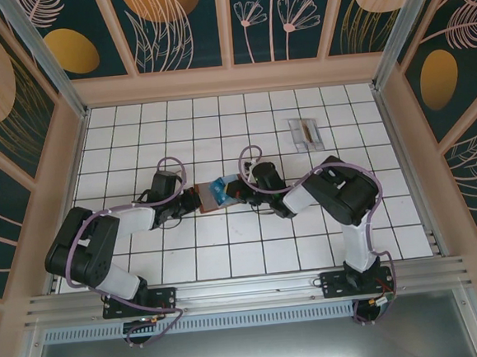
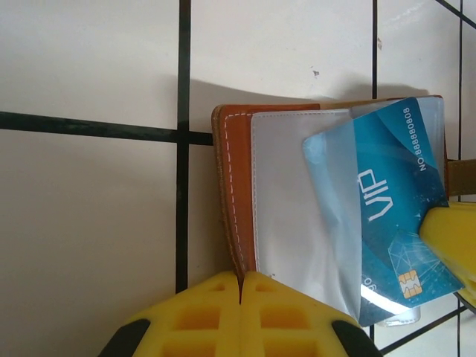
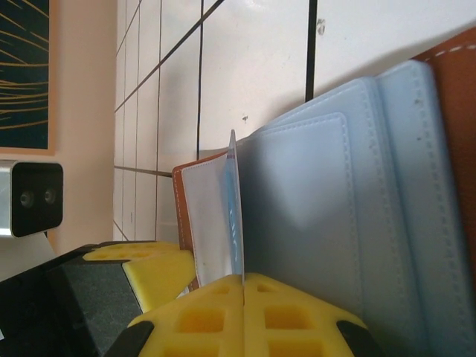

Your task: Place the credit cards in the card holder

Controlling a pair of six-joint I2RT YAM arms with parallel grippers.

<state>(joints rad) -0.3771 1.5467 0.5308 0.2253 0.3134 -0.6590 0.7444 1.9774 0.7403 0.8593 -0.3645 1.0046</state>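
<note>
Card insertion: left gripper (image 2: 239, 281) jaws pinch the card holder (image 2: 234, 186), right gripper (image 3: 244, 282) jaws pinch the blue card (image 2: 387, 186); next we must slide it squarely into the pocket.

**Camera placement**

The top external camera is looking down from behind the arm bases, covering the whole tiled surface (image 1: 135, 129). The left wrist camera is facing straight down, close over the card holder (image 2: 232, 186). The right wrist camera is sighting low and close along the tiles. All are sharing the card holder and blue credit card (image 2: 387, 193).
</note>
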